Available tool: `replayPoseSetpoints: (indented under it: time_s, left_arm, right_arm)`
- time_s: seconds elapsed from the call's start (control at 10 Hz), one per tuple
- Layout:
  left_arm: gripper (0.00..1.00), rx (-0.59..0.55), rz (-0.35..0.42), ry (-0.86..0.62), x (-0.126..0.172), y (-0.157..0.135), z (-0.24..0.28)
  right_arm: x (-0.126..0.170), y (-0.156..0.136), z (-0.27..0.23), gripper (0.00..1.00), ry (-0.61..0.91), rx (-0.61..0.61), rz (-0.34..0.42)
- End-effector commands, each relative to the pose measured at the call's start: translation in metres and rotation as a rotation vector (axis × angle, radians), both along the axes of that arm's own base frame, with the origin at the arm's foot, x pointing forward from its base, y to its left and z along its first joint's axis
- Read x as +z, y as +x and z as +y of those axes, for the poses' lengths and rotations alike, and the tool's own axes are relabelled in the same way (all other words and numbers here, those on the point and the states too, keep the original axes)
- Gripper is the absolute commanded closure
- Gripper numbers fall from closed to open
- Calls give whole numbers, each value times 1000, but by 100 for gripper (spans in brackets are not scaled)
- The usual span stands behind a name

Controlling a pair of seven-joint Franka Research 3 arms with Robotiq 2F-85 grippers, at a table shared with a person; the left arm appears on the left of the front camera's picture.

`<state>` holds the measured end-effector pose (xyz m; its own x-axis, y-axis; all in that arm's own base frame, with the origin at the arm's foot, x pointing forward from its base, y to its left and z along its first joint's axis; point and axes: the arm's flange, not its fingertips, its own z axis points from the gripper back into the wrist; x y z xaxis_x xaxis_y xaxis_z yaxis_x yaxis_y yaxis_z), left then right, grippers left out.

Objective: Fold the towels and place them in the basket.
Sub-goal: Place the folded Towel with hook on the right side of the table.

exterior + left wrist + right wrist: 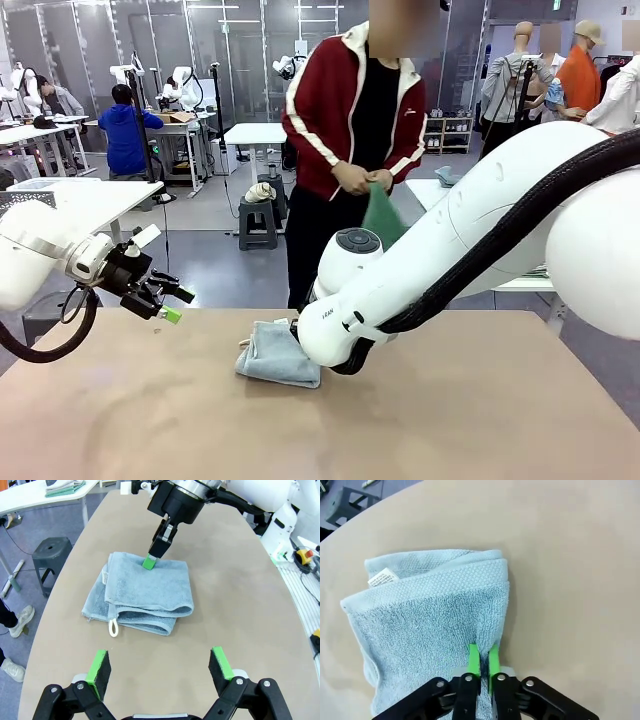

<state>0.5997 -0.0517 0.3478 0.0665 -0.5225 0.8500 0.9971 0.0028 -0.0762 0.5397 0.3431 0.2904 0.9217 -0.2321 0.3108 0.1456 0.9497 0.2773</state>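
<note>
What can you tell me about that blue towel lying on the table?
The blue towel is a pale blue-grey, soft, looped terry cloth, folded over into a thick rectangle of several layers. A white label sits near one corner and a small white hanging loop sticks out from an edge. It lies flat on the tan table. The right tool is pinched shut on a fold at one edge; nothing else touches it.

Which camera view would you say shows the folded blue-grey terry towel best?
The left wrist view: the folded blue-grey terry towel lies whole, loop included. The right wrist view crops it, the right pincer shut on its edge. In the front view the white arm covers part.
</note>
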Motion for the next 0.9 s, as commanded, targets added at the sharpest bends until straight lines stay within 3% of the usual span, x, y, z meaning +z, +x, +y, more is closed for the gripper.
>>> replayPoseSetpoints:
  time_s: [0.0,0.3,0.5,0.8]
  left_arm:
    - [0,-5,0,1,0,0,0]
    - [0,-5,0,1,0,0,0]
    - [0,-5,0,1,0,0,0]
    - [0,-5,0,1,0,0,0]
  right_arm:
    - [-3,-1,6,100,-9,-37,-35]
    - [15,22,-32,100,-32,3,-32]
    - [29,45,-87,100,-82,28,-35]
    - [27,78,-166,100,-153,54,-44]
